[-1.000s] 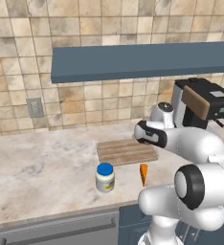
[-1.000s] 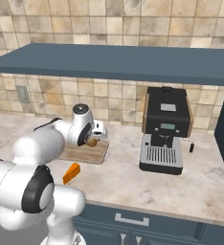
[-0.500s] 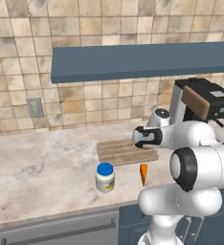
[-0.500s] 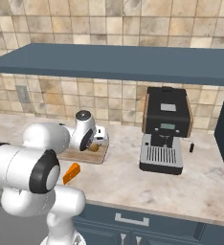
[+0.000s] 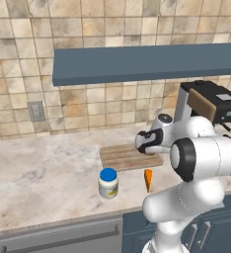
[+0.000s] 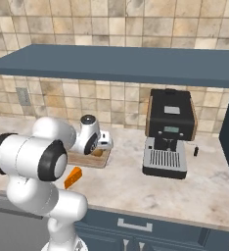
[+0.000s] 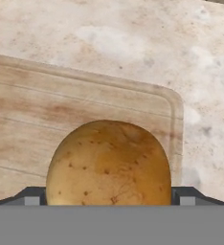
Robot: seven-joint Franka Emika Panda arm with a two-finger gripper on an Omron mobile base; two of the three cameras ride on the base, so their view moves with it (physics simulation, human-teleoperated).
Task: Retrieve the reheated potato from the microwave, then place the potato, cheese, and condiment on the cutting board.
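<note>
My gripper (image 5: 143, 143) (image 6: 105, 144) hovers low over the right end of the wooden cutting board (image 5: 120, 158) (image 6: 86, 161) (image 7: 61, 105). The golden-brown potato (image 7: 109, 162) (image 6: 98, 153) sits between its widely spread jaws, with a dark fingertip pressed against each flank. Whether the potato touches the board cannot be told. The orange cheese (image 5: 147, 179) (image 6: 73, 177) wedge lies on the counter just in front of the board. The condiment (image 5: 108, 183) jar, white with a blue lid, stands in front of the board's left end. The microwave is out of view.
A black-and-silver coffee machine (image 6: 169, 132) (image 5: 211, 104) stands on the counter right of the board. A blue-grey shelf (image 5: 147, 62) hangs above the counter. The marble counter (image 5: 38, 178) stretches away to the left, and a wall outlet (image 5: 36, 111) is on the tiles.
The gripper has sunk a little toward the board with the potato still between its fingers, and the arm's elbow has swung round. Cheese and jar have not moved.
</note>
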